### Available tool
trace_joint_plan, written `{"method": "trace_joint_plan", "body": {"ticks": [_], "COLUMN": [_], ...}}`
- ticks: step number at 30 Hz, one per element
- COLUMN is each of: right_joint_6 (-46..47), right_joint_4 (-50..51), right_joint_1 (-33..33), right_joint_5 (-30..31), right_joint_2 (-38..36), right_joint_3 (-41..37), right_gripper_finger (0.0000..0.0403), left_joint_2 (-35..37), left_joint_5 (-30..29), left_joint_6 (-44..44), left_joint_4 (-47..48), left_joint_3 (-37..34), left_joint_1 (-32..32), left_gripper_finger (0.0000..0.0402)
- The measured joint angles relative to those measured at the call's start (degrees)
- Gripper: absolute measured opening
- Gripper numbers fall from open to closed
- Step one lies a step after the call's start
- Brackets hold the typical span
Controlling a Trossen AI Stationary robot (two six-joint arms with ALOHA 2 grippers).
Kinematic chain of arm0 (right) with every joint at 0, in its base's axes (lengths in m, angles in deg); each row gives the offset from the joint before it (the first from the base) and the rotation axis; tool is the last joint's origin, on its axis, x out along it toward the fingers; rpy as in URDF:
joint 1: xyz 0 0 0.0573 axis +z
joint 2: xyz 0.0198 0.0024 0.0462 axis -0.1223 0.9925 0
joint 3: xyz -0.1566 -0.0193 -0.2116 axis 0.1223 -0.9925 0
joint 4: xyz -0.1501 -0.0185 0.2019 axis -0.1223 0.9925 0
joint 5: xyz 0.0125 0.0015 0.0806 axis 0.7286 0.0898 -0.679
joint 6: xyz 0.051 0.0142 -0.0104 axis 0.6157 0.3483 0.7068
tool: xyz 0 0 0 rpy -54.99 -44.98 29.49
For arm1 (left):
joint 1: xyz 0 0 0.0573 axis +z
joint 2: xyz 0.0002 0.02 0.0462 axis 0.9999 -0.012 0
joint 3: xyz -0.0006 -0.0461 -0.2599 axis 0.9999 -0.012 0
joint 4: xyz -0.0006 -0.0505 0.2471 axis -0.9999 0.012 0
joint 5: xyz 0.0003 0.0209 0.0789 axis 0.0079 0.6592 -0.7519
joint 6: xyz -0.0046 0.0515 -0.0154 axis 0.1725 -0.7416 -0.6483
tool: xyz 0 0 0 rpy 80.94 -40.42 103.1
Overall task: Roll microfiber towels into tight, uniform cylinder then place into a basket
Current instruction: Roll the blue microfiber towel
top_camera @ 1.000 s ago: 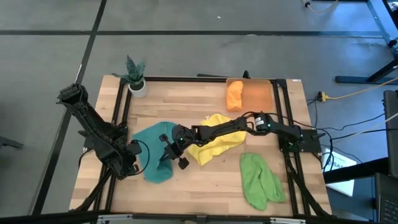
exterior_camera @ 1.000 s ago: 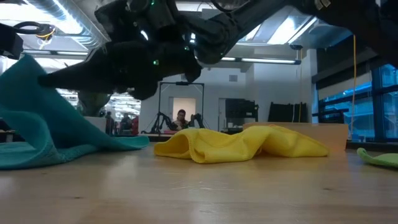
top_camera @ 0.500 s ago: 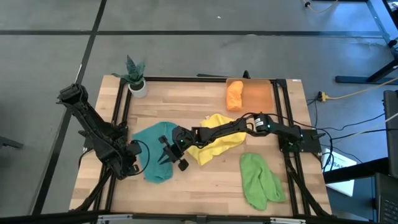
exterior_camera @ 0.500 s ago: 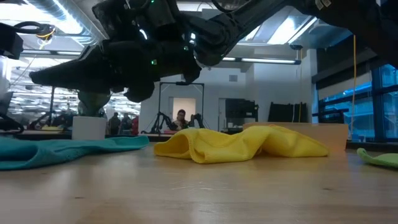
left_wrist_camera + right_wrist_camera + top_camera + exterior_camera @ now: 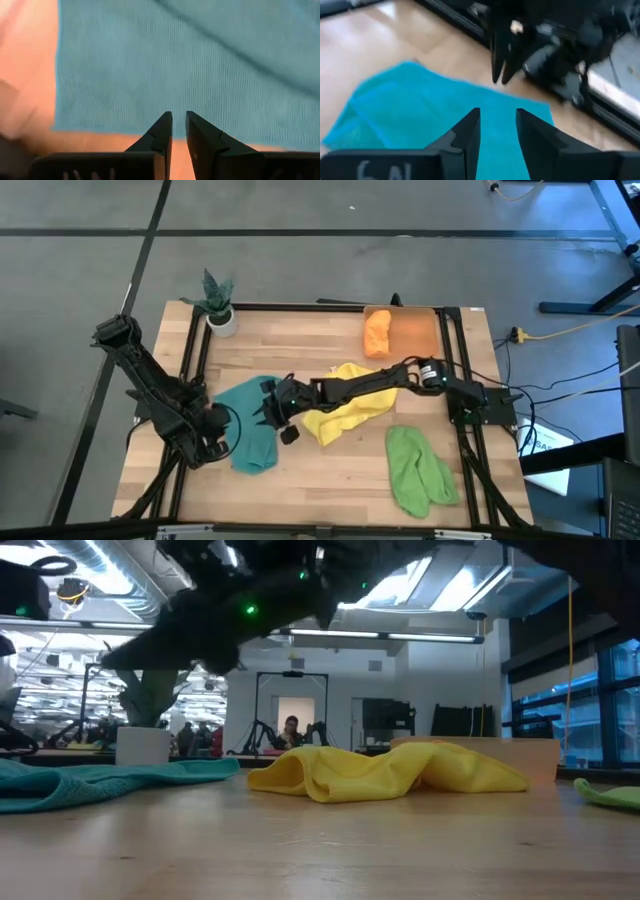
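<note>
The teal towel [image 5: 248, 438] [image 5: 90, 780] lies flat on the table's left half. My right gripper [image 5: 264, 412] [image 5: 497, 125] hangs open just above it, touching nothing. My left gripper [image 5: 218, 432] [image 5: 178, 119] points down over the towel's left edge [image 5: 470, 87], with a narrow gap between its fingers and no cloth between them. A crumpled yellow towel [image 5: 345, 412] [image 5: 385, 772] lies mid-table, and a light green towel [image 5: 418, 470] at the near right. A rolled orange towel [image 5: 377, 332] lies at the left end of the orange basket [image 5: 415, 332].
A white pot with a green plant [image 5: 218, 308] stands at the far left corner. Black frame rails [image 5: 190, 360] run along the table's left and right sides. Bare wood [image 5: 300, 355] shows between the plant and the basket and along the near edge.
My right gripper has opened and let go of the teal towel, then risen and tipped toward level. The towel's lifted part has fallen and now lies flat on the table.
</note>
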Motion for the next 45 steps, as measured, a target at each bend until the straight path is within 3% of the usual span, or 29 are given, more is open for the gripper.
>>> {"method": "trace_joint_plan", "body": {"ticks": [3, 12, 20, 38, 45], "right_joint_6": [1.72, 7.43, 7.54, 10.36, 10.07], "right_joint_4": [5.21, 20.6, 29.33, 41.38, 40.37], "right_joint_1": [-0.01, 0.07, 0.05, 0.05, -0.23], "right_joint_5": [0.49, 0.6, 7.29, 8.38, 8.25], "right_joint_2": [-3.43, -13.08, -15.52, -15.46, -15.23], "right_joint_3": [-0.06, 0.0, 0.0, 0.0, -2.34], "right_gripper_finger": [0.0122, 0.0121, 0.012, 0.012, 0.012], "left_joint_2": [0.0, -0.03, 0.18, -0.04, -0.11], "left_joint_5": [-3.37, -2.55, -4.05, -1.45, 2.03], "left_joint_6": [-0.15, -2.01, -7.68, -32.82, -39.27], "left_joint_4": [-3.09, -14.72, -23.96, -34.99, -30.49], "left_joint_3": [-1.94, -10.74, -15.59, -16.01, -12.11], "left_joint_1": [1.25, 5.97, 11.33, 30.63, 31.44], "left_gripper_finger": [0.0047, 0.0047, 0.0047, 0.0046, 0.0046]}}
